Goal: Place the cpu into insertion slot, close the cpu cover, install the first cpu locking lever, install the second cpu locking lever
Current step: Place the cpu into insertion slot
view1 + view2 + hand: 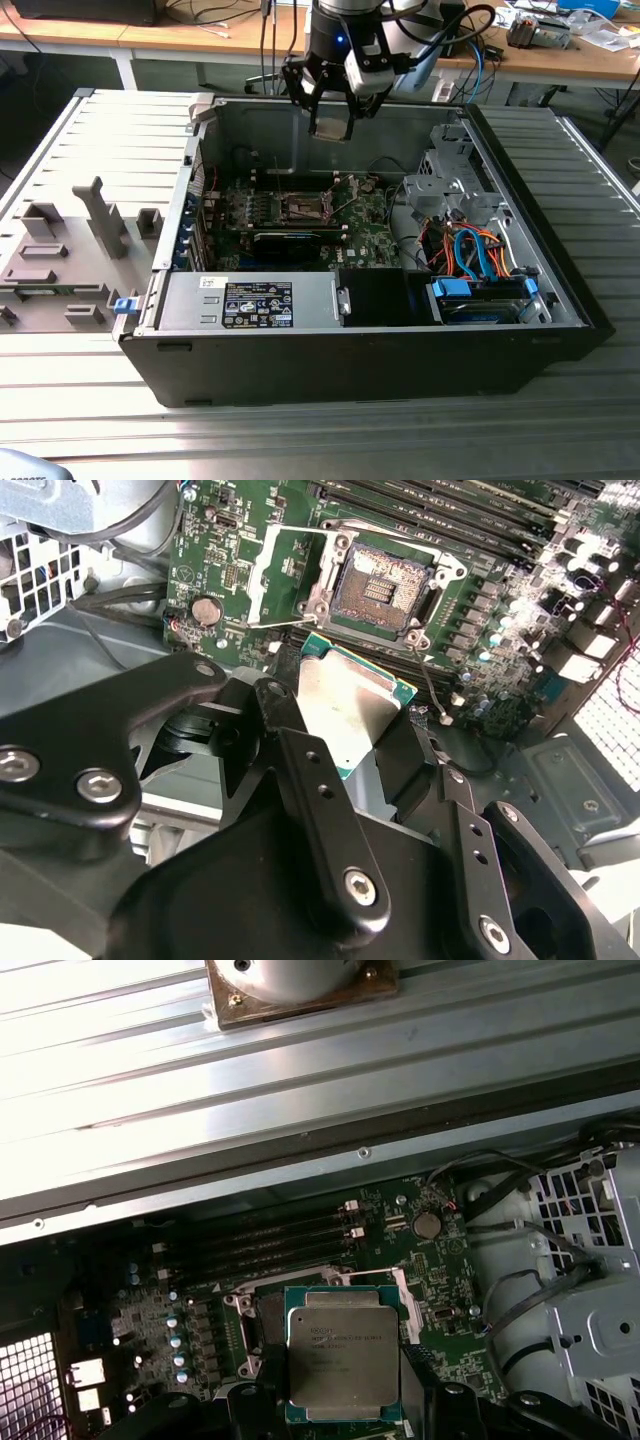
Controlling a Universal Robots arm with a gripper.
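Between the two black fingers [300, 765] of the gripper [350, 735], closed in on opposite edges, I see the cpu [350, 705] clamped, its silvery top facing the second wrist view and its green rim showing at the outer corner. In the first wrist view the same chip [343, 1350] hangs face-up, with the finger ends [250, 1405] on either side of it. In the exterior view the gripper [332, 112] hovers over the open computer case [330, 370], well above the green motherboard [365, 235] and apart from it.

Below the chip, in the second wrist view, lies the insertion slot [383, 590]: a dark square recess with a metal rim, its contact field bare. Just beside it the cpu cover [262, 570], a thin silver frame, stands swung up and away from the socket. A round coin battery [207, 610] sits on the board near the cover. Long black memory slots [260, 1245] run alongside the socket.

Further out, orange and blue cables [475, 250] fill the case corner at the exterior view's right, and a grey moulded fixture [60, 260] lies outside the case at the exterior view's left, on the ribbed metal table [300, 440]
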